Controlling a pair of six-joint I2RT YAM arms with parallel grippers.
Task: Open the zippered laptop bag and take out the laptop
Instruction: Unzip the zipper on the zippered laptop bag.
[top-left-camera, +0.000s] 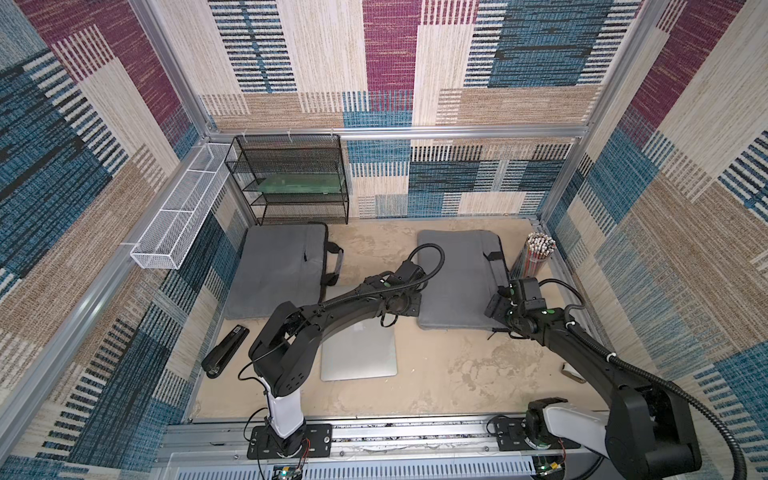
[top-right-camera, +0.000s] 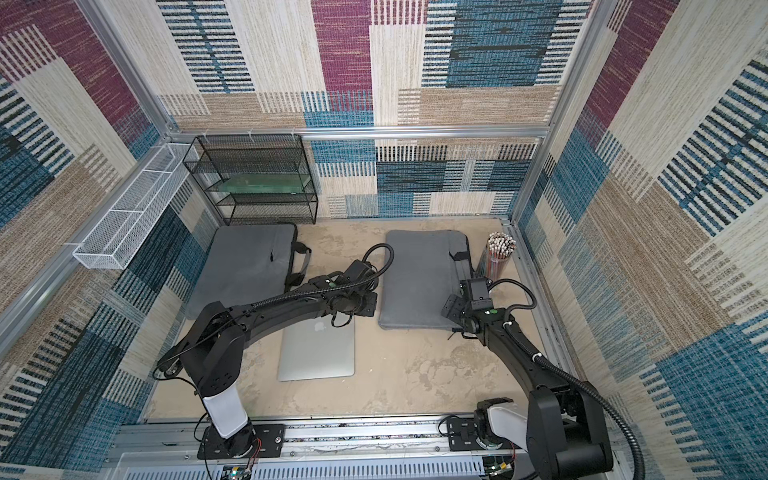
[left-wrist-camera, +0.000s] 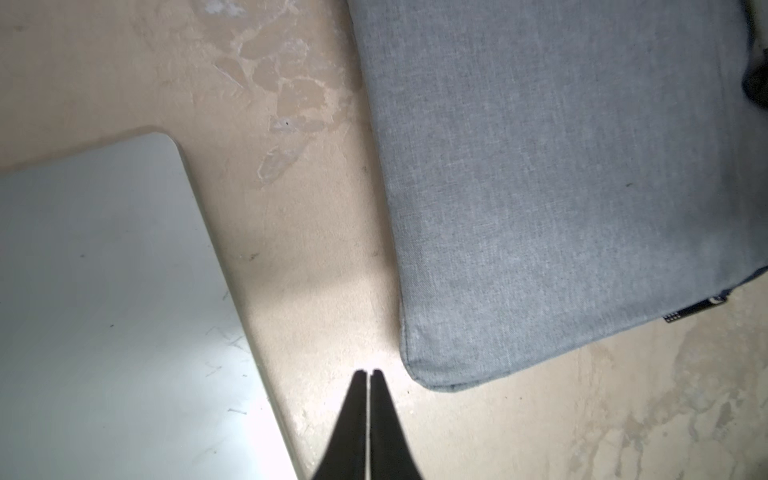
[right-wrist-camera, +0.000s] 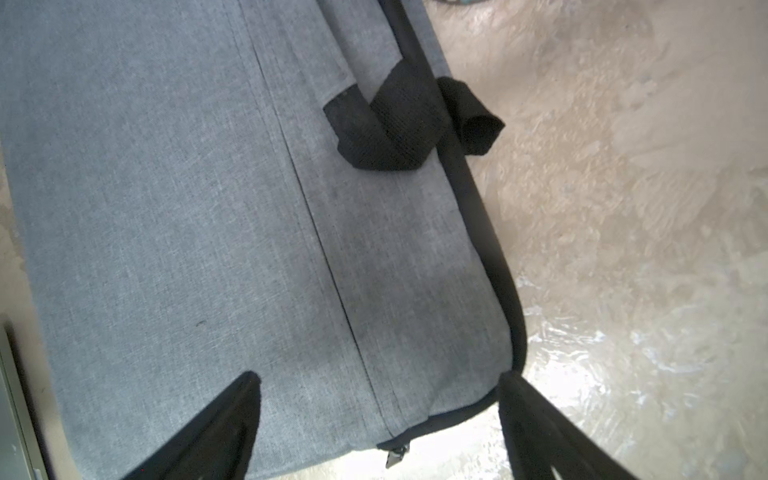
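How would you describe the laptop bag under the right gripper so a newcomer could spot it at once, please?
Find the black mesh shelf at the back; two grey bags lie on the table. The laptop bag is the one away from the shelf, beside the pencil cup. Unlike the other bag, it has the open right gripper over its near corner.

Grey fabric bag (top-left-camera: 455, 278) lying flat, far right, black trim. Black strap (right-wrist-camera: 386, 124) folded over top face, zip pull (right-wrist-camera: 397, 454) at near corner. Silver laptop (top-left-camera: 359, 357) out in the open, lid closed, logo up, near bag's near-left corner, not touching. Also a second bag (top-left-camera: 276, 270) — grey too — flat at far left, handles out.
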